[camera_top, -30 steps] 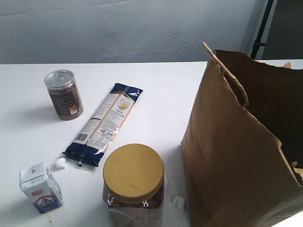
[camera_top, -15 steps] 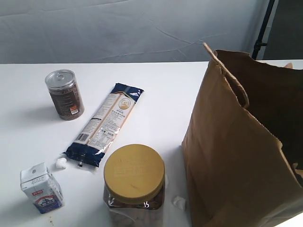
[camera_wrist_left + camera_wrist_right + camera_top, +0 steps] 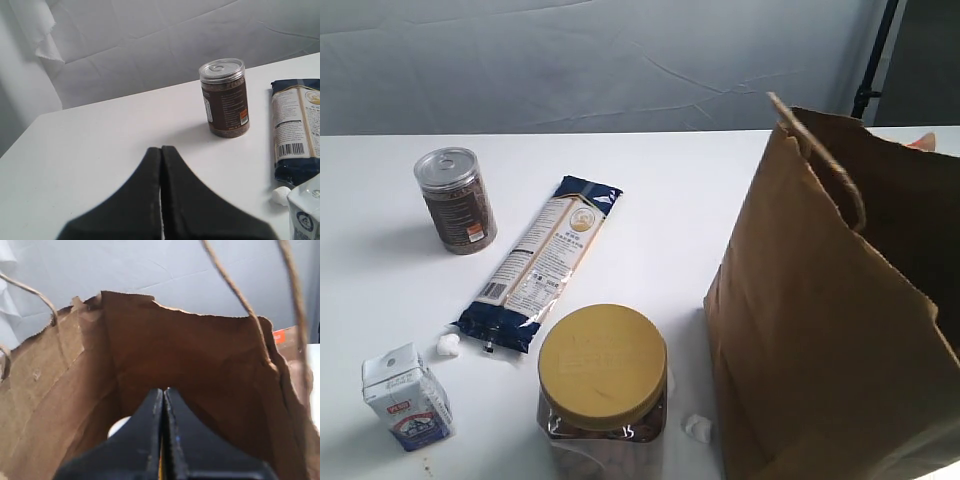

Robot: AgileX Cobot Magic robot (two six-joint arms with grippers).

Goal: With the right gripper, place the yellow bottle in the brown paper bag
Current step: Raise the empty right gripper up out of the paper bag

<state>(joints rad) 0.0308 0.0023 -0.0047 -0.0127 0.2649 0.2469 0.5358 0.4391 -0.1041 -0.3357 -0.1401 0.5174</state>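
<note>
The brown paper bag (image 3: 830,320) stands at the right of the table, its twisted handle up. Looking down into the brown paper bag (image 3: 190,355) in the right wrist view, my right gripper (image 3: 164,389) is shut, fingers pressed together over the opening. Below the fingers, a white cap (image 3: 117,427) and a thin yellow strip (image 3: 160,471) of the yellow bottle show deep inside the bag; the rest of it is hidden. In the exterior view neither gripper shows. My left gripper (image 3: 161,148) is shut and empty above the white table (image 3: 100,145).
A brown can (image 3: 455,200), a long dark-blue packet (image 3: 540,262), a wide jar with a yellow lid (image 3: 603,365) and a small carton (image 3: 405,397) lie left of the bag. White scraps (image 3: 447,345) sit near the packet. A black stand (image 3: 875,60) rises at the back right.
The top of the bag and its handle have shifted to the right and its mouth has changed shape. The other items on the table have not moved.
</note>
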